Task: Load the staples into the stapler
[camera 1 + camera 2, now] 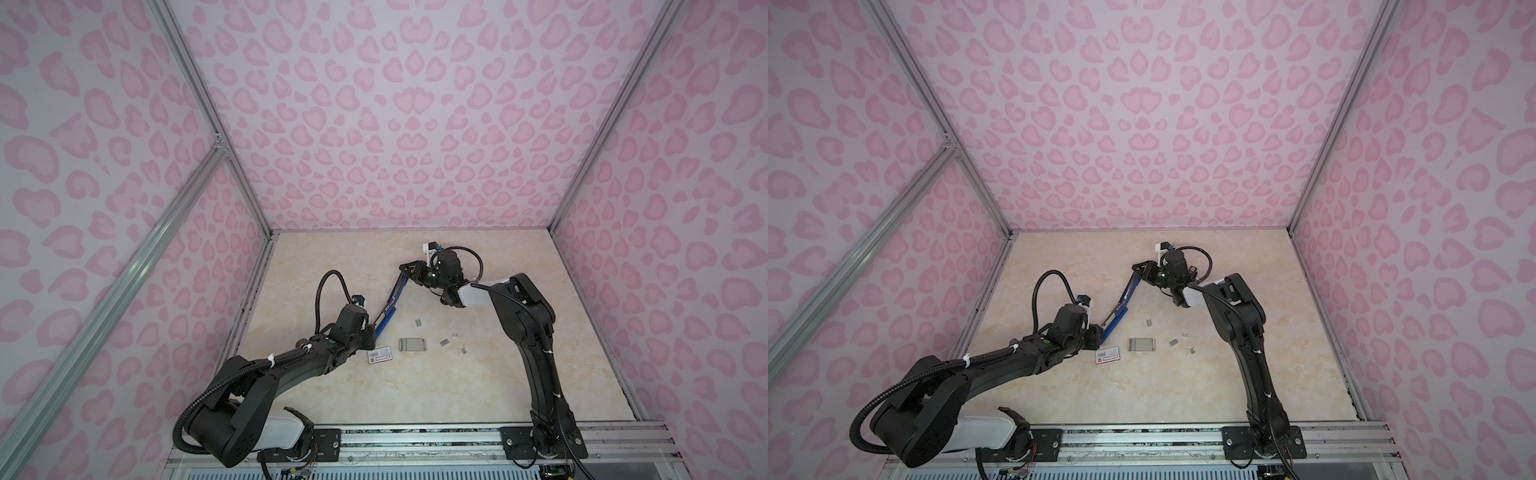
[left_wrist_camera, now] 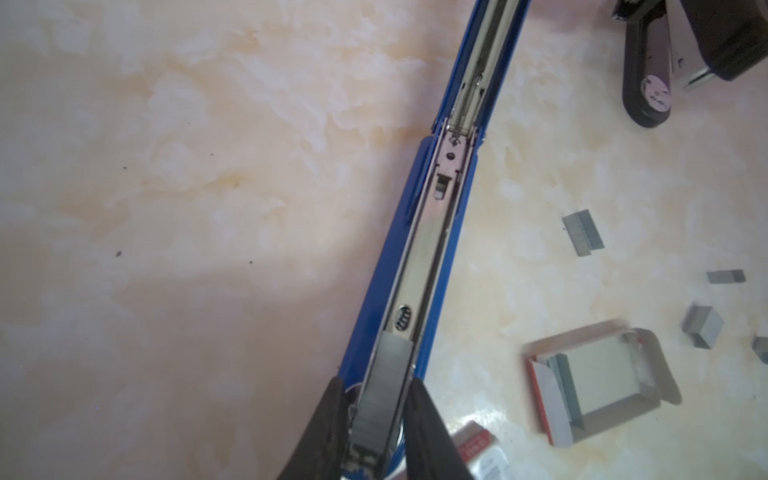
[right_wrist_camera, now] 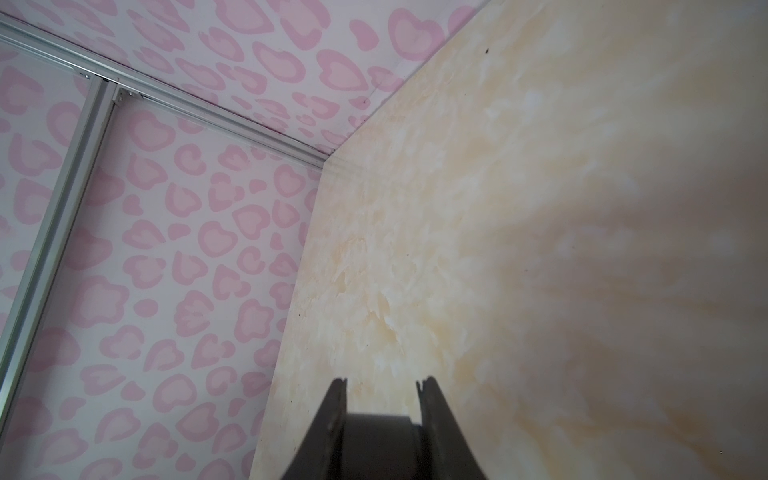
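L tool point(image 2: 376, 386) sat w/ fingers either side of a staple strip point(image 2: 384, 370) lying in the rail of the open blue stapler point(image 2: 432, 249); clenched or not, can't tell. R tool point(image 3: 383, 384) gripped the far end of the stapler's swung-open top. Loose staples point(image 2: 584, 232), an open box tray point(image 2: 598, 382) & a red-white sleeve point(image 1: 379, 356) lay nearby on the beige marbled surface point(image 1: 457, 386). Pink heart-print walls point(image 1: 395, 124) & alu frame posts point(image 1: 199, 95) enclosed it.

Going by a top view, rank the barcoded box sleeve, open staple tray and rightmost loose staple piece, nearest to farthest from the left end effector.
1. barcoded box sleeve, just beside the left end effector.
2. open staple tray, mid-table, further right.
3. rightmost loose staple piece, farthest right.
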`<state>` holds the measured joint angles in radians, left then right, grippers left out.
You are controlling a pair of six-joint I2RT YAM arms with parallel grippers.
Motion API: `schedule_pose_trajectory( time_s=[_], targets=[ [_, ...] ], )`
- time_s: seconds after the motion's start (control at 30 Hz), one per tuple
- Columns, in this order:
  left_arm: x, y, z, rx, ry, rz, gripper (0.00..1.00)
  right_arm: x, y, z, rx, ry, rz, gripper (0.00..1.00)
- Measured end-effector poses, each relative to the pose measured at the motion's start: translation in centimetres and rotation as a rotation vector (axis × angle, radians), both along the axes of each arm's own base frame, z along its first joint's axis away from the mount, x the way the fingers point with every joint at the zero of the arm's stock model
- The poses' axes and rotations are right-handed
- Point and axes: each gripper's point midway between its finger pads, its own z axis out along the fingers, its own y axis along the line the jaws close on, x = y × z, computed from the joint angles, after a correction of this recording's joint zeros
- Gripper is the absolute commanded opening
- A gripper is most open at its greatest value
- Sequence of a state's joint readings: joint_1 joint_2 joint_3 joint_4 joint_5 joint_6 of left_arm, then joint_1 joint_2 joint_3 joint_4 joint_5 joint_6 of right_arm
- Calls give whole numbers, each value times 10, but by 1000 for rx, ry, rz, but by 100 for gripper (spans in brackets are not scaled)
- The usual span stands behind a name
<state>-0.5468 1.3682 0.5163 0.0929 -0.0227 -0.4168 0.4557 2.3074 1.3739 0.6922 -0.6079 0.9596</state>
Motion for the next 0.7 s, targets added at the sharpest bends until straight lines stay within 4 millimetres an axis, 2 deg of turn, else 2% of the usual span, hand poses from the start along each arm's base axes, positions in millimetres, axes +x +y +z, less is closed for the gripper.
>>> schedule_pose_trajectory(
  time_s=[0.43,0.5,0.6,0.7],
  targets=[
    [0,1,-4,-5,-12,4,27,2,1,2,0,-9,4,24],
    [0,0,-4,-4,-11,-2,17,2,1,2,-1,-10,4,24],
    [-6,-12,-3,-20,-7,-90,11,2,2,3,-1,-19,5,24],
    [-9,-17,-3,-27,-5,-124,7,2,2,4,-3,-26,8,24]
  ],
)
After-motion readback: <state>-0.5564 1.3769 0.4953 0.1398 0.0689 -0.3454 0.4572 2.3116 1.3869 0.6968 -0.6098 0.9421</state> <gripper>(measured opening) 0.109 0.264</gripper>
